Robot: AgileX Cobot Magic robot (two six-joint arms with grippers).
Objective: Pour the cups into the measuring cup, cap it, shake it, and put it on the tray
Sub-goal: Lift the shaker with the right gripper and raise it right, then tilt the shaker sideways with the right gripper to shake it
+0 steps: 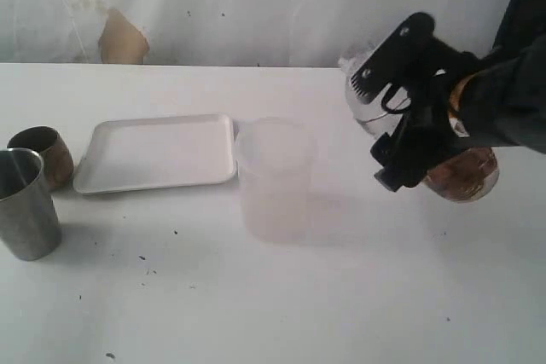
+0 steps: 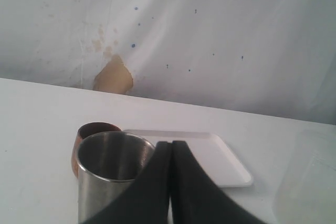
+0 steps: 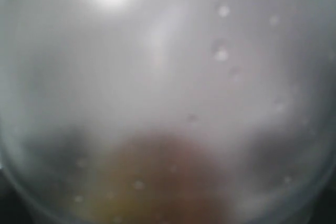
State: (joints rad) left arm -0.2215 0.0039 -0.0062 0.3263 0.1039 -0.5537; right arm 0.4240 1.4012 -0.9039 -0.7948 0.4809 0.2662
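Note:
At the right of the exterior view my right gripper (image 1: 397, 113) is shut on the measuring cup (image 1: 467, 175) and holds it tilted on its side above the table. The cup's clear dome lid (image 1: 358, 98) is on, and brown contents sit at its other end. The right wrist view shows only the blurred clear wall of the measuring cup (image 3: 168, 77) with brown behind it. The steel tumbler (image 1: 26, 202) and the brown cup (image 1: 43, 155) stand at the far left beside the white tray (image 1: 158, 153). My left gripper (image 2: 171, 148) is shut on nothing, just in front of the steel tumbler (image 2: 107, 174).
A frosted, milky tumbler (image 1: 275, 178) stands upright mid-table, just right of the tray's corner; it also shows at the edge of the left wrist view as the frosted tumbler (image 2: 310, 182). A white wall with a tan patch (image 1: 122, 40) backs the table.

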